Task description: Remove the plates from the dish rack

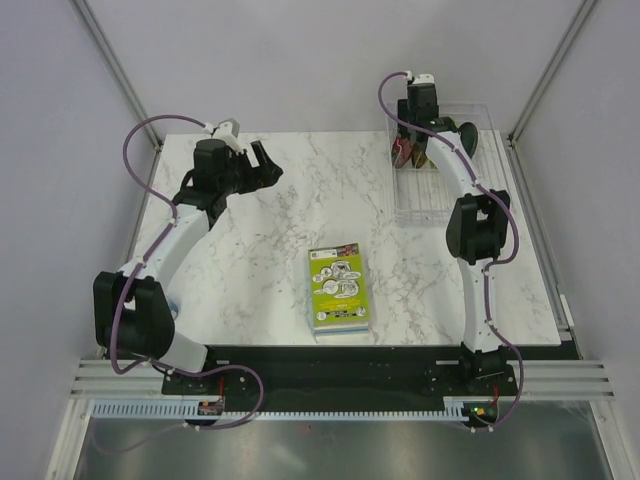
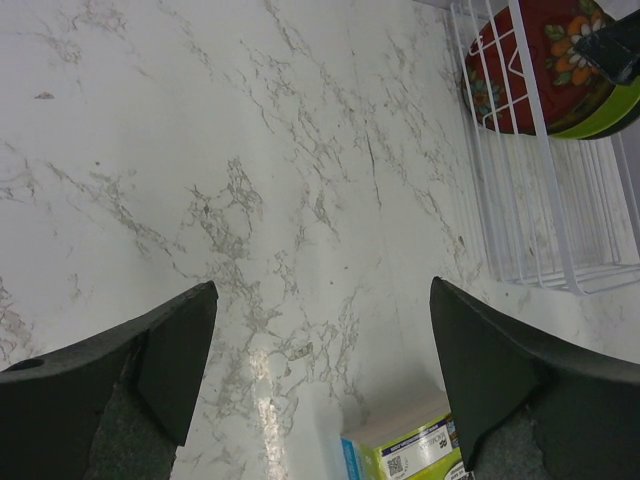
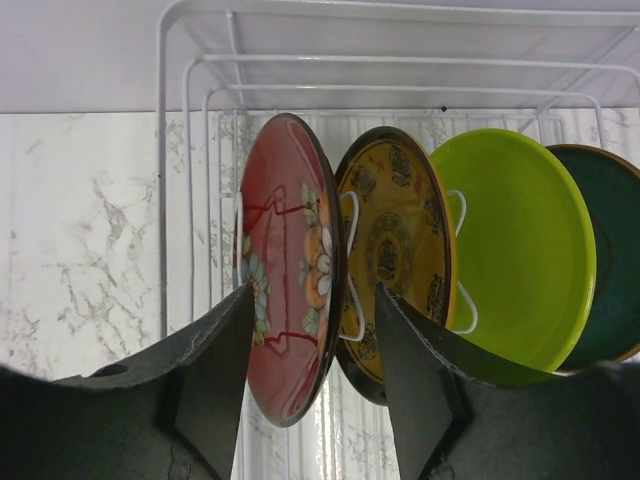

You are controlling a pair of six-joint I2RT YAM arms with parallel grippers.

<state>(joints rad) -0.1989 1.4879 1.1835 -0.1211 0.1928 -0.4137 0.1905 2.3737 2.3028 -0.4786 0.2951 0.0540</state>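
The plates stand on edge in the dish rack [image 1: 435, 195] at the far right corner of the tabletop [image 1: 280, 230], so the right arm is clearly the nearer one; the left fingers [image 2: 150, 370] hang spread wide over bare marble, well apart from the rack, holding nothing. In the right wrist view the right fingers [image 3: 215, 390] are closing and straddle the rim of the dark red plate [image 3: 290, 270]; one finger is at its outer face, the other goes in the gap btw. it and the yellow-brown plate [image 3: 400, 240]; if a finger touches, I cannot tell. The plate faces lie approx. parallel to the inner sides of the fingers, i.e. the closing goes across the plate thickness, which a pinch needs. Beyond follow the lime green plate [image 3: 515, 240] and a dark green plate [image 3: 605, 250], outside this grip. My judgement: next is to clench on the red rim, then lift it out of the slot w/o knocking the yellow-brown neighbour; the set-down should avoid the book [image 1: 338, 288] in the middle.
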